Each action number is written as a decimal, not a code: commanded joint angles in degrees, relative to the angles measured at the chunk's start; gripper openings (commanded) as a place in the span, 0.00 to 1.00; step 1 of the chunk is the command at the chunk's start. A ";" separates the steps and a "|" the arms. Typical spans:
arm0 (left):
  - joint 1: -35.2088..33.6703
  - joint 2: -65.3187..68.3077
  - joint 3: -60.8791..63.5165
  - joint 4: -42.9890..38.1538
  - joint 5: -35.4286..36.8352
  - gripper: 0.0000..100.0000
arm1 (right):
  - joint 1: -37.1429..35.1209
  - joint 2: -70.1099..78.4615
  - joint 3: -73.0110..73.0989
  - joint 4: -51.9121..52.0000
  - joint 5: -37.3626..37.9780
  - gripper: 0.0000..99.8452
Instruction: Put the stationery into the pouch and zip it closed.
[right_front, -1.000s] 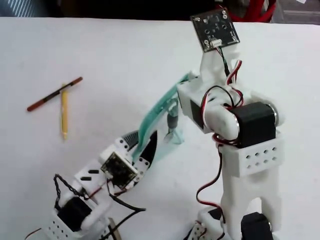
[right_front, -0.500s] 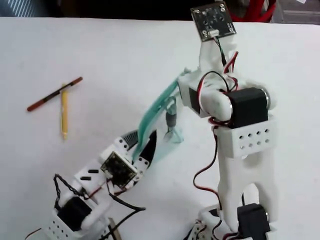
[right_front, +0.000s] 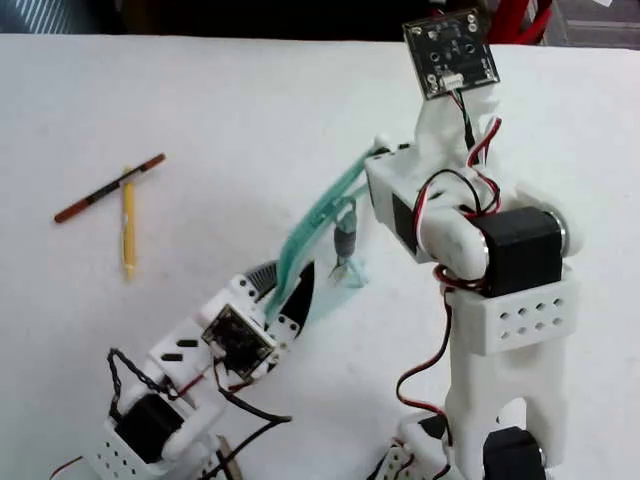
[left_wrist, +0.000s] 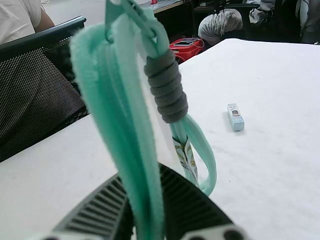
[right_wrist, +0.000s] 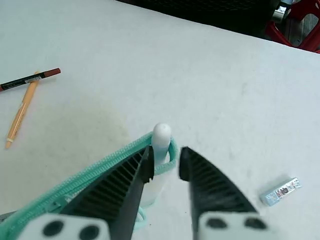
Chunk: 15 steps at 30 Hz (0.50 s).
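Right now your left claw (right_front: 288, 292) is pinching one end of the teal pouch (left_wrist: 115, 100), with the fabric edge caught between its dark ribbed jaws. Your right claw (right_wrist: 165, 162) is open at the pouch's other end. Its jaws stand only narrowly apart, with the teal rim and a white rounded tip (right_wrist: 161, 135) sitting in the gap. Between the two claws the pouch hangs as a slanting strip above the white counter (right_front: 250, 100), higher at the right claw's end. A grey coiled zipper pull (left_wrist: 167, 92) dangles from the strip about midway along.

The stationery lies on the counter, well apart from the pouch. A red-and-black pencil (right_front: 110, 187) lies at an angle far out on the left arm's side. A yellow pen (right_front: 128, 222) lies just beside it, its upper end under the pencil's shaft. A small wrapped block (right_wrist: 282, 191) rests on the counter near the right claw, apart from both.
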 joint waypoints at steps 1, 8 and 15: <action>0.13 0.22 0.09 -0.62 -0.53 0.03 | 0.13 -1.45 0.09 -1.45 0.00 0.20; 0.13 0.22 0.18 -0.62 -0.53 0.03 | -1.36 0.40 0.00 -3.12 0.00 0.15; 0.13 0.22 0.18 -0.62 -0.53 0.03 | -1.98 3.82 -0.35 -3.91 0.00 0.15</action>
